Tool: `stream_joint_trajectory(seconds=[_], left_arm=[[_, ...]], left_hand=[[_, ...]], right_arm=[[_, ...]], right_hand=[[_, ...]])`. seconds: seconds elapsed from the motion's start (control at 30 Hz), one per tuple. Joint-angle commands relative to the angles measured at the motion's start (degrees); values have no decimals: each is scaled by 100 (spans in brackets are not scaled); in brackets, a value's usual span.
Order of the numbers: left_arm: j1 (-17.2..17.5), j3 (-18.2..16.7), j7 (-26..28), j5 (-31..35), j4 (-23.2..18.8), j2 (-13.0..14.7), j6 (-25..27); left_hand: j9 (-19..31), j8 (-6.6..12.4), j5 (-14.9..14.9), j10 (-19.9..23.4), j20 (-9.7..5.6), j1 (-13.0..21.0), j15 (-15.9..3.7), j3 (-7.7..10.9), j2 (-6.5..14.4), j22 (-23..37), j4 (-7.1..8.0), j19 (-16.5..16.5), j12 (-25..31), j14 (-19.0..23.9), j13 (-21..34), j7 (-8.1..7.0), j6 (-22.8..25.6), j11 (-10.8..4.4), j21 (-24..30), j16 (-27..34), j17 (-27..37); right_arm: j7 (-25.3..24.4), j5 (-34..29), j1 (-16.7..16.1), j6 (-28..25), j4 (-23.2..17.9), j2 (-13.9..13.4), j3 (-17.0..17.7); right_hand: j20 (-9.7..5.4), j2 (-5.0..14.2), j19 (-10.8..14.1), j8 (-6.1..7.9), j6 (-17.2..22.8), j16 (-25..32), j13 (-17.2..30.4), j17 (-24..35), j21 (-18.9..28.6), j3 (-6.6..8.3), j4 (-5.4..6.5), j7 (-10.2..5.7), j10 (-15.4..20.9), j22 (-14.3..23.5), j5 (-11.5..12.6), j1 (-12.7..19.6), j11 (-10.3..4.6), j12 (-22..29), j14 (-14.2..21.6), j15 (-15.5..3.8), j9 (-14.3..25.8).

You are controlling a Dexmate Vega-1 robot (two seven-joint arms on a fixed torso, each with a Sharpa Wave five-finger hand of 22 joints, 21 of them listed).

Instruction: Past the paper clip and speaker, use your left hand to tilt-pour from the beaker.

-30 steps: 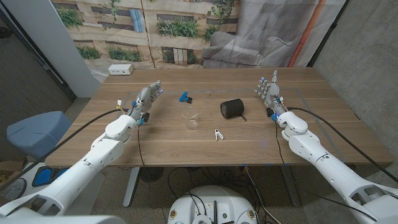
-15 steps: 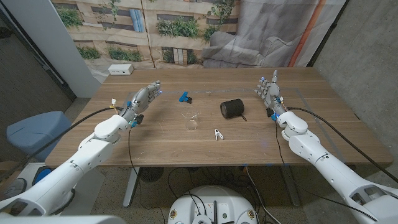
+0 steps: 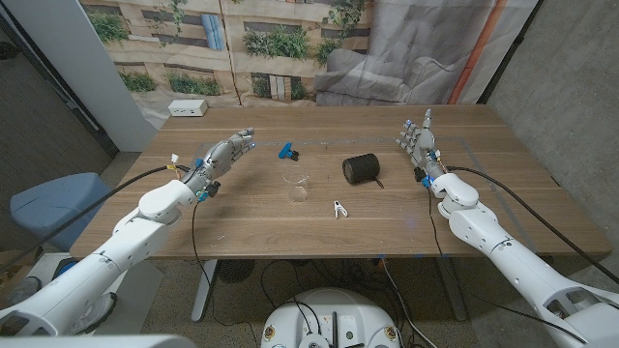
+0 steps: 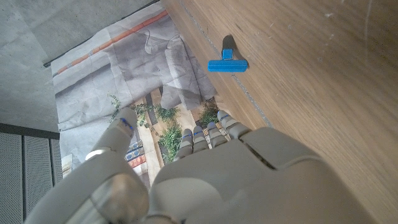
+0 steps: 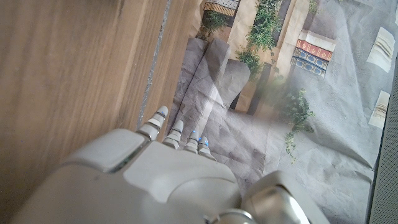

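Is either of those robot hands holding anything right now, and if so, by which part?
Nothing is held. The left hand and right hand are both open and empty; the beaker stands untouched on the table.

- My two arms are glossy white moulded shells, rounded segments joined by darker grey seams.
- A black cable runs along the outside of each forearm towards the wrist.
- My left hand (image 3: 221, 155) is pale grey with blue-tipped fingers (image 3: 248, 135), and small blue and yellow fittings sit at its wrist.
- My right hand (image 3: 420, 140) looks the same: grey fingers, blue tips, a blue fitting by the wrist.
- From the wrist cameras, the backs of my hands are smooth light-grey plates with rounded knuckles.
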Motion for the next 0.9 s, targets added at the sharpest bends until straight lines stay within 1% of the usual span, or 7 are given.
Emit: stream_joint_trajectory(seconds=[0.03, 0.17, 0.23, 0.3, 0.37, 0.6, 0.9], left_arm=[[106, 59, -255, 98, -100, 294, -74], [127, 73, -310, 197, -108, 372, -160], [115, 93, -375, 320, -77, 416, -318], [98, 105, -416, 351, -49, 421, -387], [34, 144, -478, 533, 55, 422, -626], [5, 201, -574, 608, 108, 441, -788], [60, 300, -680, 857, -29, 613, -911]], left_hand=[[14, 26, 40, -50, -250, 113, -18, 30, -11, 8, -14, 4, -9, -64, 7, -14, -59, -57, 2, 2, 18], [16, 30, 49, -65, -298, 189, -16, 48, -57, 8, -13, -120, -5, -96, 9, -44, -92, -67, -35, -3, 20], [18, 47, 55, -117, -365, 318, 24, 77, -134, 8, -10, -285, -7, -195, 11, -50, -121, -87, -48, -16, 24], [19, 48, 54, -171, -390, 392, 53, 92, -177, 8, -7, -367, -16, -286, 13, -89, -153, -85, -49, -28, 25], [20, 49, 47, -206, -414, 446, 52, 102, -210, 8, -5, -442, -18, -341, 14, -129, -180, -107, -55, -30, 26], [21, 46, 29, -255, -422, 533, 53, 122, -258, 7, -3, -501, -19, -398, 15, -157, -233, -144, -44, -23, 27], [21, 7, -18, -376, -442, 694, 41, 170, -326, 6, 0, -630, -29, -484, 16, -188, -433, -157, -43, -18, 28]], right_arm=[[0, 1, -2, -6, -6, -3, 1], [0, 1, -1, -5, -5, -2, 1], [0, 1, -1, -5, -4, -2, 1], [0, 1, -1, -5, -4, -2, 1], [0, 1, -1, -5, -4, -2, 1], [0, 1, -1, -5, -4, -2, 1], [0, 1, -2, -4, -4, -2, 1]], right_hand=[[37, 499, 5, 31, -41, 17, 25, 32, 41, -40, -2, -15, -52, 25, 35, 15, 16, 35, -31, -112, 7], [37, 499, 5, 31, -41, 17, 25, 32, 41, -40, -2, -15, -52, 25, 35, 15, 16, 35, -31, -112, 7], [37, 499, 5, 31, -41, 17, 25, 32, 41, -40, -2, -15, -52, 25, 35, 15, 16, 35, -31, -112, 7], [37, 499, 5, 31, -41, 17, 25, 32, 41, -40, -2, -15, -52, 25, 35, 15, 16, 35, -31, -112, 7], [37, 499, 5, 31, -41, 17, 25, 32, 41, -40, -2, -15, -52, 25, 35, 15, 16, 35, -31, -112, 7], [37, 499, 5, 31, -41, 17, 25, 32, 41, -40, -2, -15, -52, 25, 35, 15, 16, 35, -31, -112, 7], [37, 499, 5, 31, -41, 17, 25, 32, 41, -40, -2, -15, -52, 25, 35, 15, 16, 35, -31, -112, 7]])
